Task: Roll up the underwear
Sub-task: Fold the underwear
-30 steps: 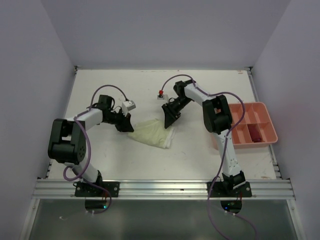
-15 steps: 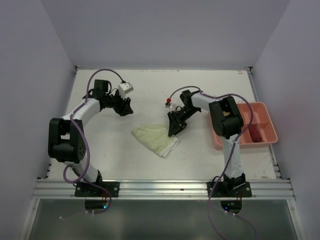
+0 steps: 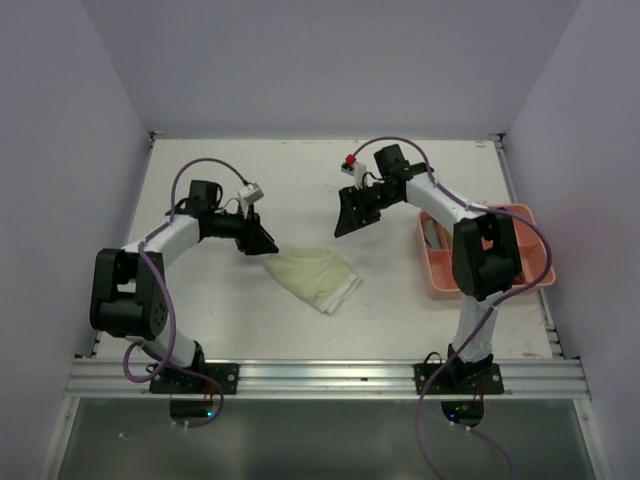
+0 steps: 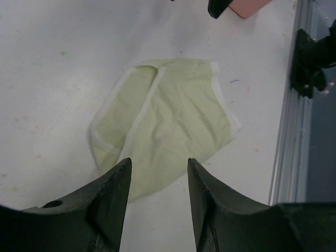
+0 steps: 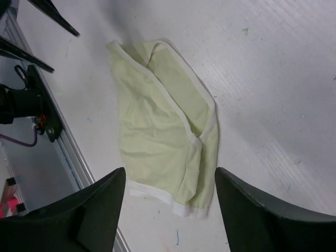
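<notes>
Two sets of fingers, both empty. The left fingers stand partly apart, hovering at the left end of the pale yellow-green underwear. The right fingers are spread wide, raised beyond its far-right side. The underwear lies flat on the table, apparently folded over itself, with the salmon tray well to its right. We judge that rolling has not begun. Next: pinch one narrow end and turn it over, with the other fingers pinning the cloth.
</notes>
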Controlling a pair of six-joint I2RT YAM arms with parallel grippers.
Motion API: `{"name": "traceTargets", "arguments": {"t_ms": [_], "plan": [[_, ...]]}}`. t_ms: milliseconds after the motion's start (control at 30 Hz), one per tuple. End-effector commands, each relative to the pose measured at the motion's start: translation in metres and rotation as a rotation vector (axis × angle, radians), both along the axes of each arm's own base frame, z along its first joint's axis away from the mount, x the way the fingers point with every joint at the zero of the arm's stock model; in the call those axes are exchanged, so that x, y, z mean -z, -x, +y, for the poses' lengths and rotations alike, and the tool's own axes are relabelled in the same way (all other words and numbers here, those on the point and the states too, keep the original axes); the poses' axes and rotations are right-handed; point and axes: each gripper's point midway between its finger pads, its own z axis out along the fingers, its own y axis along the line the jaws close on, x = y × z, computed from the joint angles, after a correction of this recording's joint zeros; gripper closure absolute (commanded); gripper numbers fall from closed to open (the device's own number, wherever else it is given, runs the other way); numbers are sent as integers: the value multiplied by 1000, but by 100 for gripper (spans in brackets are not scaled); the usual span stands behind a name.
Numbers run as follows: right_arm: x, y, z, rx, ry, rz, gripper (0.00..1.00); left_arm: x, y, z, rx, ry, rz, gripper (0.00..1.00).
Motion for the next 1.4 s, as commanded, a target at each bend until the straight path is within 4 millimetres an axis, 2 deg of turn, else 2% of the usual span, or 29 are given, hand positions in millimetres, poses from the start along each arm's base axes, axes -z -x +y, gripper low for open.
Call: {"name": "traceTargets", "arguments": {"t_ms": [0,33,67,167,200,233,300,333,400,467,567,633,667,700,767,800,900,967,1000,1100,1133,1200,1233,1267,1300,1333,1367], "plan": [[-29,5,7,-50,-76,-46,33,3,35,-26,73,135,130,51],[-35,18,16,-88,-141,3,39,7,39,-28,70,143,159,52],[-35,25,22,-99,-159,36,48,10,44,-31,68,165,213,53],[-27,60,39,-161,-189,107,55,28,47,-32,39,168,301,55],[-27,63,46,-178,-213,85,55,34,43,-33,31,163,305,55],[-20,79,52,-205,-216,99,56,38,39,-32,17,155,304,56],[-16,93,66,-220,-233,134,57,48,27,-32,-50,134,334,56],[-7,99,68,-227,-224,157,58,50,20,-32,-67,134,321,56],[3,103,70,-233,-219,179,59,63,6,-30,-122,105,358,56],[26,108,66,-239,-193,218,60,72,-6,-29,-159,82,378,56],[54,119,58,-232,-155,290,61,102,-11,-25,-197,30,492,57],[68,125,56,-214,-152,325,61,112,-15,-24,-199,10,529,57],[76,127,55,-193,-142,354,61,112,-27,-24,-200,-2,509,58],[80,125,57,-188,-150,341,61,122,-25,-23,-200,-14,554,57],[91,129,55,-141,-140,385,61,123,-41,-22,-206,-35,539,57],[96,126,59,-134,-149,371,61,130,-41,-22,-205,-50,565,57],[109,129,59,-109,-122,409,62,137,-58,-17,-222,-102,556,57],[112,131,57,-118,-101,389,63,140,-67,-15,-219,-132,527,57],[109,135,55,-133,-95,385,63,141,-67,-13,-218,-144,531,57],[83,128,52,-187,-93,266,60,140,-70,-11,-206,-167,509,57],[58,117,57,-203,-118,171,59,139,-70,-11,-201,-172,499,57],[40,105,54,-244,-92,38,58,137,-70,-9,-199,-187,470,57],[13,92,59,-257,-105,-59,56,136,-70,-9,-190,-193,452,57],[4,85,56,-299,-88,-143,55,133,-68,-9,-185,-192,443,56],[-2,87,49,-315,-48,-155,55,132,-68,-9,-178,-193,432,55],[-13,69,45,-308,11,-250,55,129,-67,-10,-167,-194,419,54],[-22,64,40,-341,45,-328,54,123,-65,-11,-154,-186,394,53]]}}
